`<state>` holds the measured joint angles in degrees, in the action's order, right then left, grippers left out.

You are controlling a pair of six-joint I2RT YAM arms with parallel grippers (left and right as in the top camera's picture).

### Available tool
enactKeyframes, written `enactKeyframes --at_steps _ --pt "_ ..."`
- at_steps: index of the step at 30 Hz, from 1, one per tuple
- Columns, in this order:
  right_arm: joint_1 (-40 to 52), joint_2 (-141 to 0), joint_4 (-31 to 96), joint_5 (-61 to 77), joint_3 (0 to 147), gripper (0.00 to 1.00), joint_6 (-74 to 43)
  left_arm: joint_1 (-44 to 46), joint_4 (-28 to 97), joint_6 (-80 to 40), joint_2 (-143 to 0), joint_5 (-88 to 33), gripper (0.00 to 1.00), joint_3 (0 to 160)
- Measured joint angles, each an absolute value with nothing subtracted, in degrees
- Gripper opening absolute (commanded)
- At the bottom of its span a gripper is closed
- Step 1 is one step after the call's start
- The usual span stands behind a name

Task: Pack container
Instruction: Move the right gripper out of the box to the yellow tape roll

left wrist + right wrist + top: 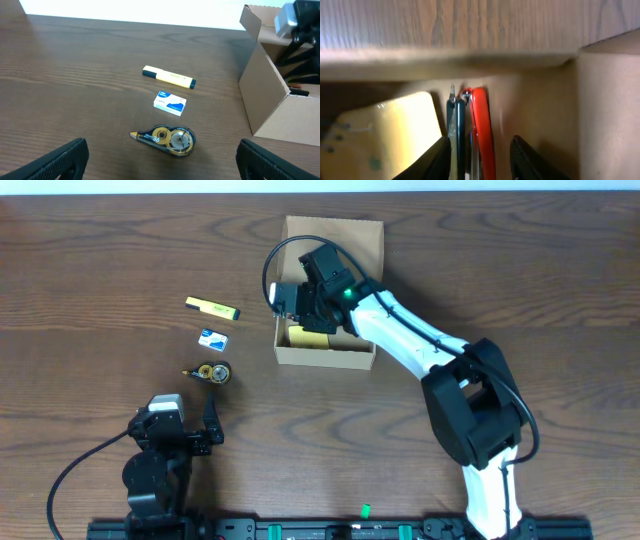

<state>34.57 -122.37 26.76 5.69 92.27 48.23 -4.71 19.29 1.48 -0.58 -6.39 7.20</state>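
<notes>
Container [325, 356] sat upper centre of the overhead frame on the tabletop [100, 260], flap lid [335, 235] folded open toward the top edge. In the left wrist view it filled the right edge, one side wall facing the camera.

Right arm [400, 330] reached in from lower right, wrist over the left half of the container. Right fingers [432, 160] were inside it, part open, straddling a slim red-and-dark item [482, 125] close against the inner wall. Bare cardboard showed between the red part and the finger at right of frame, so not clamped on it. Contact on the other side couldn't be read. What the item was: couldn't tell. Yellow pad [385, 130] lay just left of it in that view, also inside the container, at its lower left corner in the overhead.

Left fingers [60, 161] were spread wide, nothing between them. They sat in the lower left of the overhead, well apart from the container.

Three loose items lay on the tabletop left of the container, in a column in the overhead: yellow highlighter [212, 307] at top, small blue-and-white packet [213, 337] in the middle, correction tape roller [210, 372] at bottom. None touched each other. The roller was nearest the left fingers.
</notes>
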Motion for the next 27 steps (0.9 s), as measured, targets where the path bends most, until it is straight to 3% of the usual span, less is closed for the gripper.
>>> enactKeyframes --at_steps 4,9,16,18,27 --pt "36.0 -116.4 27.5 5.7 92.3 0.32 39.8 -4.7 19.3 1.5 -0.6 -6.4 0.95 7.2" --pt "37.1 -106.2 38.7 5.8 92.6 0.34 33.4 -4.7 19.3 1.5 -0.6 -6.4 0.95 7.2" --pt "37.2 -98.4 54.3 5.7 92.7 0.17 26.9 -4.7 19.3 1.5 -0.6 -6.4 0.95 7.2" --pt "37.1 -95.2 58.9 5.7 92.7 0.01 24.2 -4.7 19.3 1.5 -0.6 -6.4 0.95 7.2" --pt "32.7 -88.0 71.3 5.9 92.7 0.01 11.7 -4.7 19.3 1.5 -0.6 -6.4 0.95 7.2"
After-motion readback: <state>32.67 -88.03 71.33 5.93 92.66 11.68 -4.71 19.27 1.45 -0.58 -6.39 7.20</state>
